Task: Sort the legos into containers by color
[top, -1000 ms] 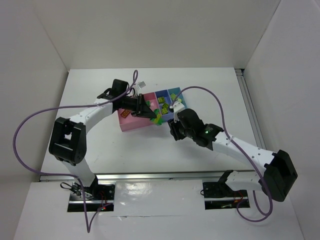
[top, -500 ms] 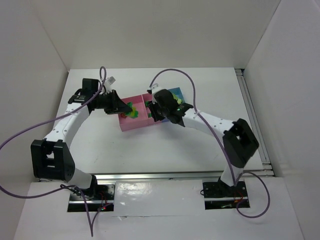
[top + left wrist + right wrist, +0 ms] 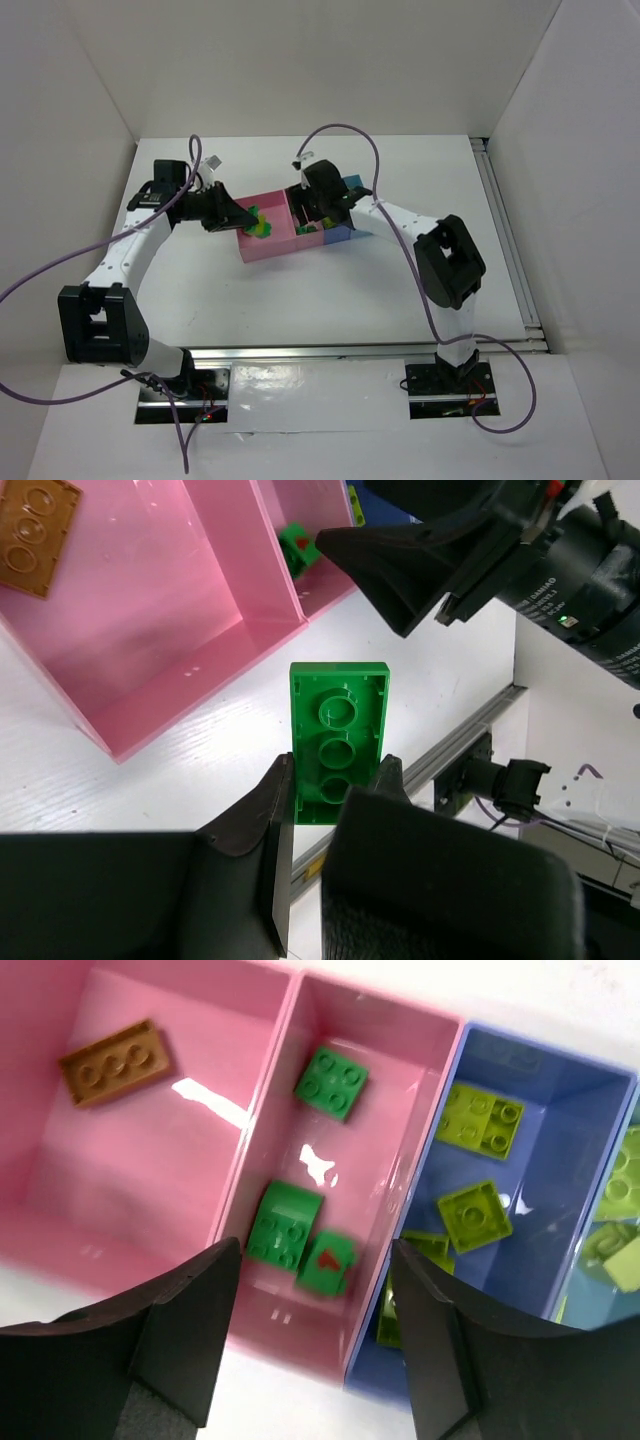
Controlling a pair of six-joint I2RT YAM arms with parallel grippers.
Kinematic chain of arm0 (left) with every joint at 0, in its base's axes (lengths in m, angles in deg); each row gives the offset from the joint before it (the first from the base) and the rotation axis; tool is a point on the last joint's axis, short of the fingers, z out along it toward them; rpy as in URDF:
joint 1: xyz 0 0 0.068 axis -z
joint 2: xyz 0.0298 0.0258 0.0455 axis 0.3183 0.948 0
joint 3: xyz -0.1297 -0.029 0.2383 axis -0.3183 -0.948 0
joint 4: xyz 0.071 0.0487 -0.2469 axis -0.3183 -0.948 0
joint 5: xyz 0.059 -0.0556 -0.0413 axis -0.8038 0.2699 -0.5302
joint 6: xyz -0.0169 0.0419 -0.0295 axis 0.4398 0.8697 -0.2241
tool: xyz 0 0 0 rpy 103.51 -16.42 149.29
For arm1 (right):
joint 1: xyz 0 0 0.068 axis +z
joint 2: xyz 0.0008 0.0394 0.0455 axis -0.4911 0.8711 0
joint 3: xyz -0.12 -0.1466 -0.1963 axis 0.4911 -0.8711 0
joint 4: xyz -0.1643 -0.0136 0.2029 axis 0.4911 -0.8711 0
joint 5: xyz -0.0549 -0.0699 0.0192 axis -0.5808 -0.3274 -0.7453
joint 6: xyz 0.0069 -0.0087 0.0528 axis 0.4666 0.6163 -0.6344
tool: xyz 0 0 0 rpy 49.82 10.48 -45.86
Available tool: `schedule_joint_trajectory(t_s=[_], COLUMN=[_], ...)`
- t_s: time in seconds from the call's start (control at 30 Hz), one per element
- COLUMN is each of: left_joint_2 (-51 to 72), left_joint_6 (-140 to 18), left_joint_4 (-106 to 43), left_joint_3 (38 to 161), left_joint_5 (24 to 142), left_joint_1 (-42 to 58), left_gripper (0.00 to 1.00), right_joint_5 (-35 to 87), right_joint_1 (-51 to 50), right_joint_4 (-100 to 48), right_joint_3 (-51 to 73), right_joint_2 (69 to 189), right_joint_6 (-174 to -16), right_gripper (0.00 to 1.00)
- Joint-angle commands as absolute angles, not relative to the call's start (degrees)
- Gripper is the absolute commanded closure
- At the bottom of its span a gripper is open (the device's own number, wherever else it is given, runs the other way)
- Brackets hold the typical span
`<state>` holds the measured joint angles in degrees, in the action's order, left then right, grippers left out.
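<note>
Right hand [image 3: 312, 1295] moved over the tray [image 3: 262, 1110], released; left hand [image 3: 335, 780] clenches light, rigid, slick green brick [image 3: 338, 715] by its long sides.

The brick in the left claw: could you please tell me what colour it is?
The brick is bright green, seen best in the left wrist view.

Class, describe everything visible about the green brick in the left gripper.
The green brick is a flat, glossy, bright green plastic rectangle. Its rimmed hollow face points at the wrist camera, showing three rings in a row. The jaws of the left gripper pinch its long sides at one end; the other end sticks out free over the white table, just outside the large pink compartment. Nothing else touches it.
</note>
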<state>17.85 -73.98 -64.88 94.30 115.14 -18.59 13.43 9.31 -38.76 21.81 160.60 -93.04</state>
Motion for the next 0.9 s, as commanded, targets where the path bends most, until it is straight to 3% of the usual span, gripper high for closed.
schedule_joint_trajectory(t_s=[0.0,0.2,0.27,0.87], left_joint_2=[16.54,18.20,19.26,23.92], left_joint_6=[-73.90,-72.15,-71.35,-70.56], left_joint_4=[-64.00,-64.00,-64.61,-65.67], left_joint_3=[94.05,95.19,96.41,99.94], left_joint_5=[118.44,120.72,122.30,125.91], left_joint_1=[-18.91,-16.46,-15.67,-8.20], left_gripper=[1.00,1.00,1.00,1.00], right_joint_5=[16.07,28.99,29.00,33.65], right_joint_1=[9.44,10.83,11.37,17.00], right_joint_4=[-35.80,-35.43,-37.10,-42.56], right_joint_3=[18.95,6.20,4.97,4.43], right_joint_2=[150.73,138.39,135.75,134.68], right_joint_6=[-91.91,-80.33,-78.65,-76.53], right_gripper=[0.32,0.35,0.28,0.27])
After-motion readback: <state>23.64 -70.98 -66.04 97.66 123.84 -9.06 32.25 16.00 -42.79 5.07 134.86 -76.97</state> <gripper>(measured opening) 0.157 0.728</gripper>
